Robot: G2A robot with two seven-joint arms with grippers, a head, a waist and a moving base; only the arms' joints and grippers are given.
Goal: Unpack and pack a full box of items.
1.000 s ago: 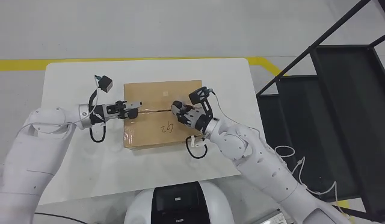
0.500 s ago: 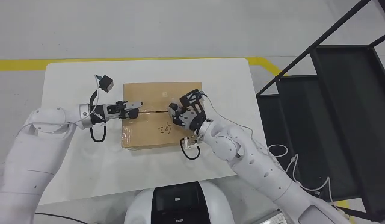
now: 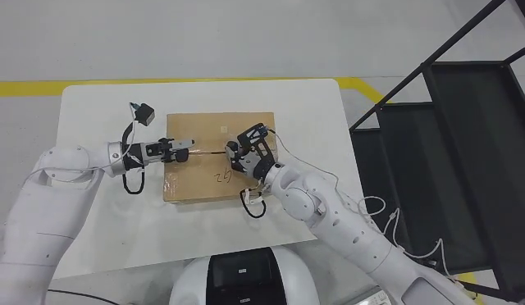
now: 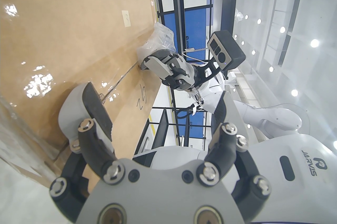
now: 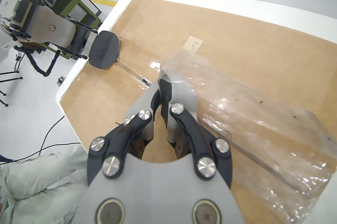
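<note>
In the top view, the box [image 3: 220,174] sat mid-table [image 3: 98,231], its seam tape still stuck only towards the left. The left end effector [image 3: 182,147] was at the box's left edge and the right end effector [image 3: 234,151] was over the seam near the middle. Against the earlier frames, the right one had travelled along the seam towards the left one, which had hardly moved, and the box seemed nudged slightly leftwards.

In the left wrist view, the left end effector [image 4: 156,93] was released and spread wide, with one pad [image 4: 94,104] lying against the box top beside the seam. Farther along, crumpled clear tape [image 4: 163,35] bunched at the right end effector [image 4: 158,64].

In the right wrist view, the right end effector [image 5: 164,88] was clenched on the lifted tape [image 5: 237,109], which trailed back over the box [image 5: 250,33].

The peel likely called for a low, steady pull straight along the seam so that the strip would not tear. The left pad needed to press firmly, because the box would otherwise slide.
</note>
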